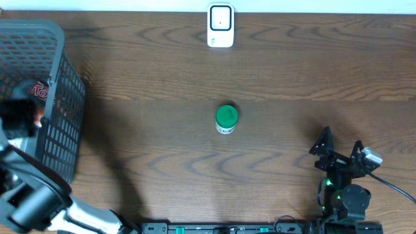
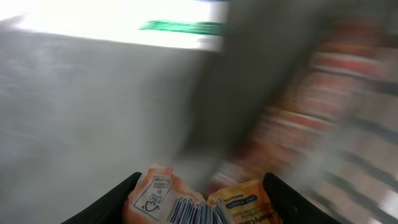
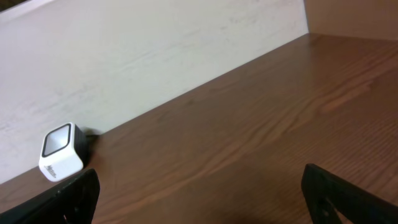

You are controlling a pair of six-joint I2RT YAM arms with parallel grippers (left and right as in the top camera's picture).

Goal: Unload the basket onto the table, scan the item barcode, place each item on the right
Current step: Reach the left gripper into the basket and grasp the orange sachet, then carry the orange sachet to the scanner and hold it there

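My left gripper (image 2: 202, 198) is shut on a crumpled orange packet (image 2: 157, 194); a blue barcode (image 2: 189, 211) on it faces the wrist camera. The view behind it is blurred. From overhead, that gripper (image 1: 21, 118) hangs over the grey basket (image 1: 62, 130) at the left, with a bit of orange beside it. The white scanner (image 1: 221, 26) stands at the table's far edge, and the right wrist view catches the scanner (image 3: 61, 151) by the wall. My right gripper (image 1: 338, 153) sits open near the front right, nothing between its fingers (image 3: 74, 193).
A small jar with a green lid (image 1: 226, 117) stands in the middle of the wooden table. The grey mesh basket holds red-and-white packages (image 2: 311, 106). A cable (image 1: 396, 185) runs from the right arm toward the right edge.
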